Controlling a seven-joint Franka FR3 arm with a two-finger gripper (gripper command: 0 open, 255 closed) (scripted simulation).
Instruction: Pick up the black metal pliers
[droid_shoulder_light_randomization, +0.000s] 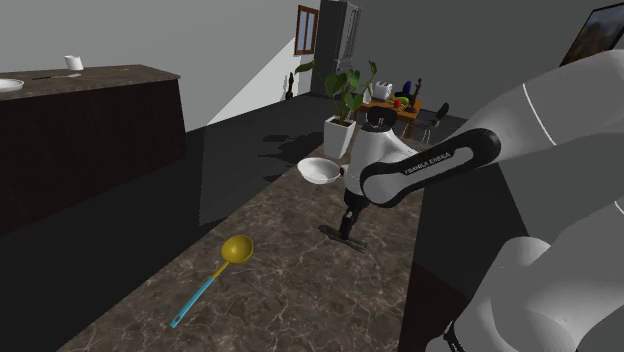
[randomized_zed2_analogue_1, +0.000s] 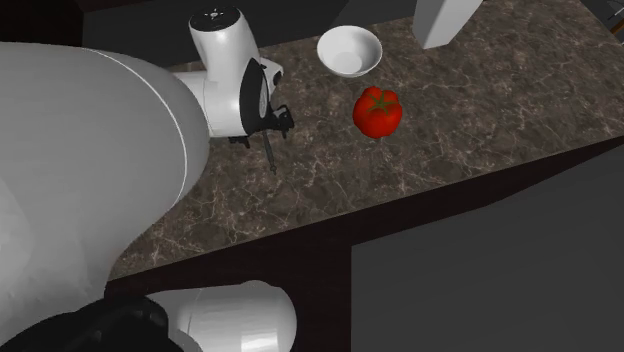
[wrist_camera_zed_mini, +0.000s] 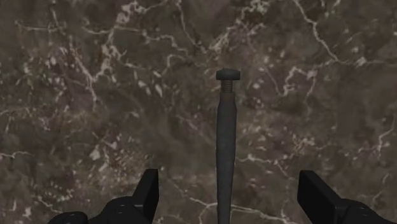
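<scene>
Pliers (wrist_camera_zed_mini: 224, 146), thin and dark grey, are seen lying flat on the dark marble counter (wrist_camera_zed_mini: 95, 95), right in the gap between the fingers of the gripper (wrist_camera_zed_mini: 232, 186). The fingers are spread wide, with space left on both sides, so nothing is touched or held. A red vegetable (randomized_zed2_analogue_1: 378, 111) is sat near the pliers toward the second exterior view's right, with a white bowl (randomized_zed2_analogue_1: 349, 49) just past it. A yellow spoon with a teal handle (droid_shoulder_light_randomization: 215, 275) is lying well apart, at the shoulder view's near left.

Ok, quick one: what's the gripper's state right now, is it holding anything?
Gripper: open, holding nothing; the dark pliers lie between the fingers, untouched.
</scene>
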